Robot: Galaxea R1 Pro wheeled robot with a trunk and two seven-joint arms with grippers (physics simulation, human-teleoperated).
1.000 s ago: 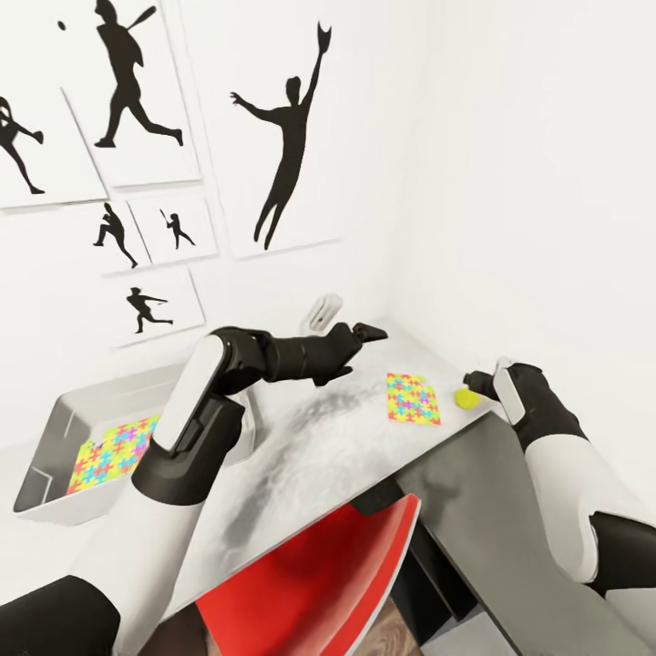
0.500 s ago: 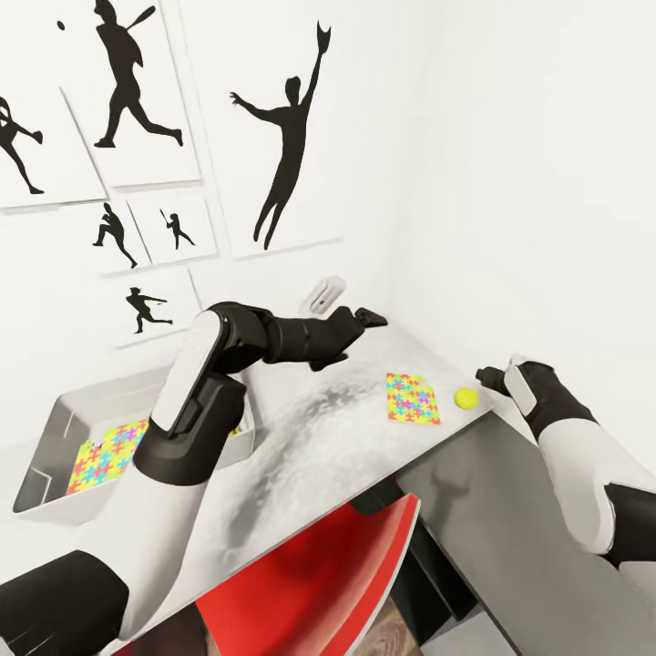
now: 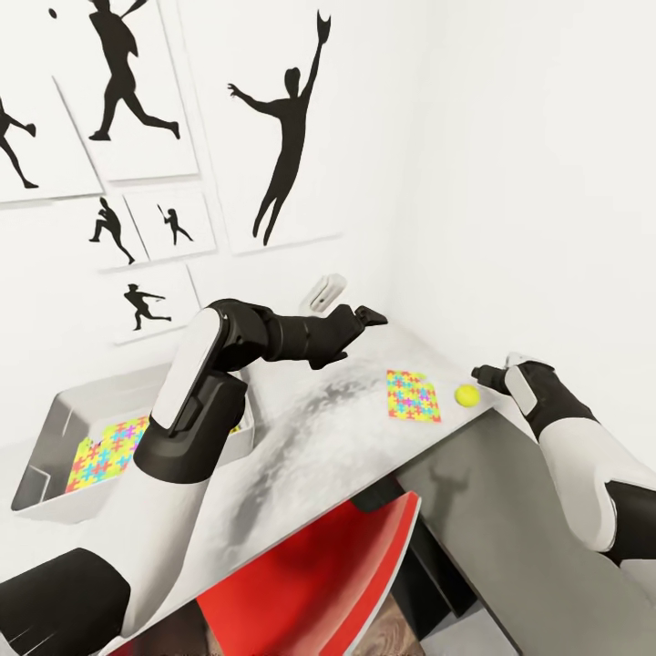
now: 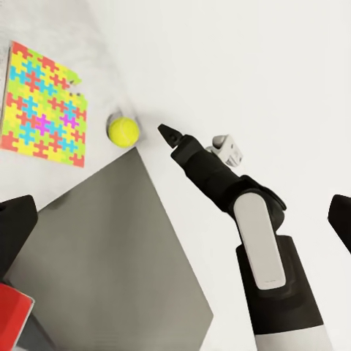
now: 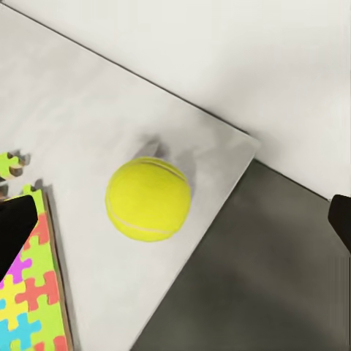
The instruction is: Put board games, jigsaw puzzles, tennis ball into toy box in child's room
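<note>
Ideally, the right gripper (image 3: pixel 483 373), fingers spread wide and empty, should straddle the tennis ball (image 3: pixel 466 394) squarely before closing.

The scene is evenly and brightly lit, and the white walls are nearly washed out. Soft grey shadows are cast on the tabletop (image 3: pixel 310 437) beneath the left arm and beside the tennis ball (image 5: pixel 148 198). Rendering is fairly sharp in the head view but soft in the wrist views.
</note>
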